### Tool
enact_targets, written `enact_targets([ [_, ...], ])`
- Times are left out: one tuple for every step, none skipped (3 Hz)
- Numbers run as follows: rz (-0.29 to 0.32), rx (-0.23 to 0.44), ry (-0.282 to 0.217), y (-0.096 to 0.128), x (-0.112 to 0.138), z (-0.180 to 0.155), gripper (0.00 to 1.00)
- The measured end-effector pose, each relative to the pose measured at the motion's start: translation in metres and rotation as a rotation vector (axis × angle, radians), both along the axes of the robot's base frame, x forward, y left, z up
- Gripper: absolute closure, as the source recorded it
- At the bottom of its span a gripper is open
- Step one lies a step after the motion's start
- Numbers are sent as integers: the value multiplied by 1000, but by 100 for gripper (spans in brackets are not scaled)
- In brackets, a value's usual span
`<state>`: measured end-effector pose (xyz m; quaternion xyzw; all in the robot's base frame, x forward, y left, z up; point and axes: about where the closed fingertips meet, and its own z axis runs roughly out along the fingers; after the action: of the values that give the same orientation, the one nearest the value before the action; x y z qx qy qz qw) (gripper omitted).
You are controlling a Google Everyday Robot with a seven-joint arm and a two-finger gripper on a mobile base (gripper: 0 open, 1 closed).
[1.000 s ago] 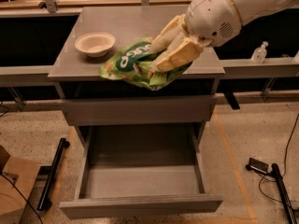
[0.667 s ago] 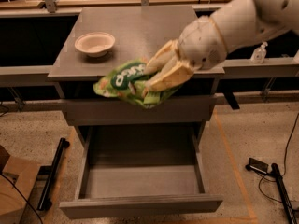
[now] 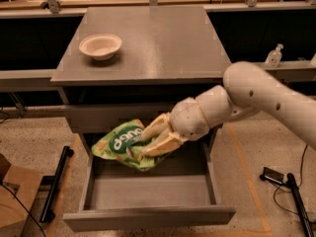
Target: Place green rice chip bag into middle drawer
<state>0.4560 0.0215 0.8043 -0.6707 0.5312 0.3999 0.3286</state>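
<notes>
The green rice chip bag (image 3: 123,143) is a bright-green crinkly pouch with white lettering. My gripper (image 3: 148,142) is shut on its right side and holds it in the air over the back left part of the open middle drawer (image 3: 148,191). The drawer is wide and grey, pulled out toward the front, and its flat floor shows bare below the bag. My white arm reaches in from the right.
A cream round bowl (image 3: 100,46) sits on the left of the grey cabinet top (image 3: 163,43). A cardboard box (image 3: 12,196) stands on the floor at the left. Black bars and cables (image 3: 289,186) lie on the floor at the right. A small bottle (image 3: 274,56) stands at the far right.
My gripper has carried the bag down and forward from the cabinet top's front edge to a spot low over the open drawer.
</notes>
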Motion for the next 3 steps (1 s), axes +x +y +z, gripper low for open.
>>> enact_targets([
  [-49,6,54,5,-10,-81,100],
  [-125,-1,96,8,-8,-147,100],
  [-203,7,128,3,7,-206,100],
])
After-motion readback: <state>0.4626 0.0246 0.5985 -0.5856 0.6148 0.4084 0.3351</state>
